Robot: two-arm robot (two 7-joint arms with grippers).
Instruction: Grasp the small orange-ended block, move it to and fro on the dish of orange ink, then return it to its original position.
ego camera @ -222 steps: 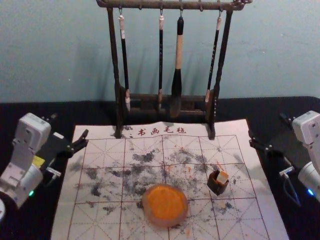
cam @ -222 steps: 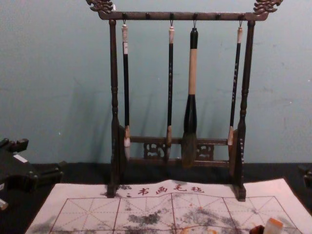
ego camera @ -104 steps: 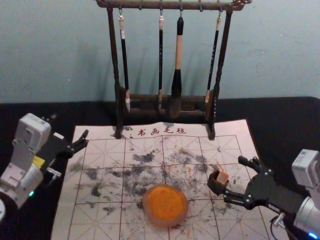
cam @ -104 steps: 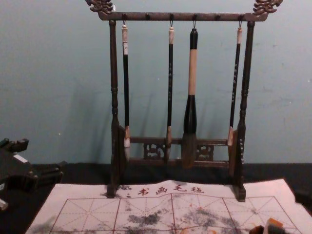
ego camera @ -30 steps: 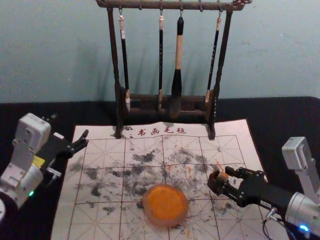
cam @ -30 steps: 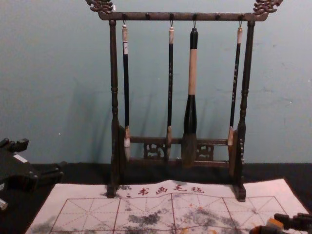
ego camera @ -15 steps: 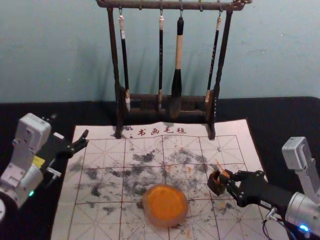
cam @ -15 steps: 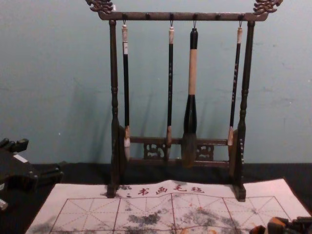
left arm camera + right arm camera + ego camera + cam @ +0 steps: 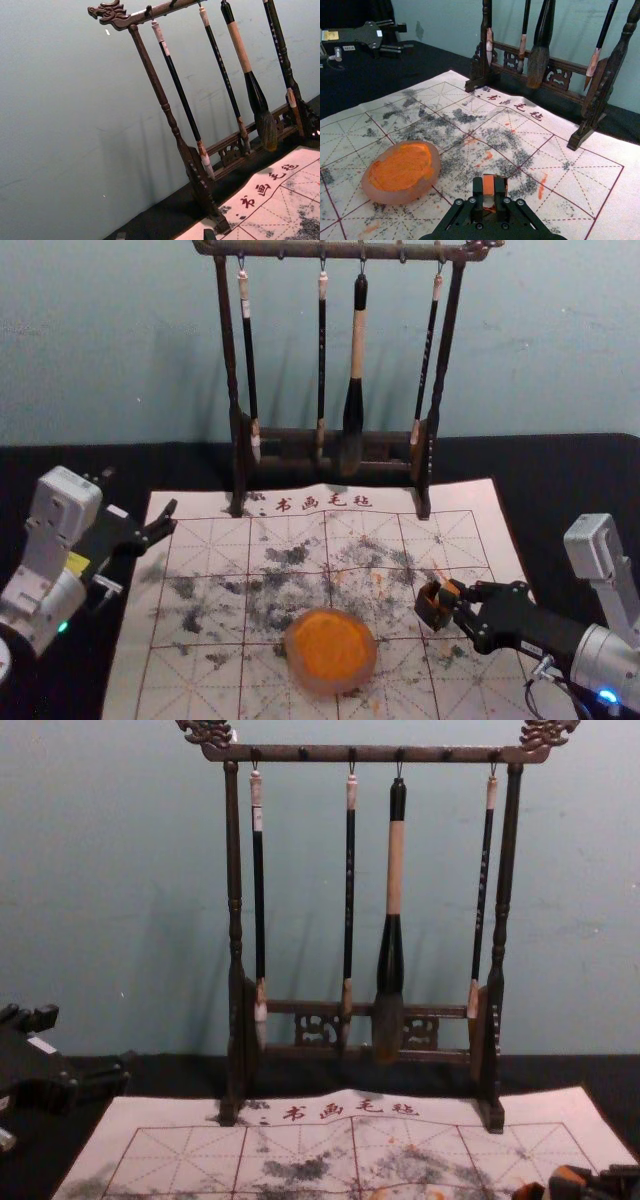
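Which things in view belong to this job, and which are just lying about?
For the job:
small orange-ended block, between the fingers of the right hand
dish of orange ink
small dark box, probably the block's holder

Just there:
wooden rack
four hanging brushes
stained mat, under the dish
left hand, idle beside the mat

- Right arm (image 9: 575, 648): silvery cylinder (image 9: 605, 658), pale boxy housing (image 9: 587, 543), blue light (image 9: 608, 696), dark looping cable (image 9: 528, 695)
- Left arm (image 9: 35, 585): pale camera-like housing (image 9: 67, 502), green light (image 9: 63, 626), yellow label (image 9: 76, 563)
- Right tool (image 9: 455, 600): black, round-headed screws (image 9: 506, 200)
- Left tool (image 9: 140, 491): black, white label (image 9: 117, 511)
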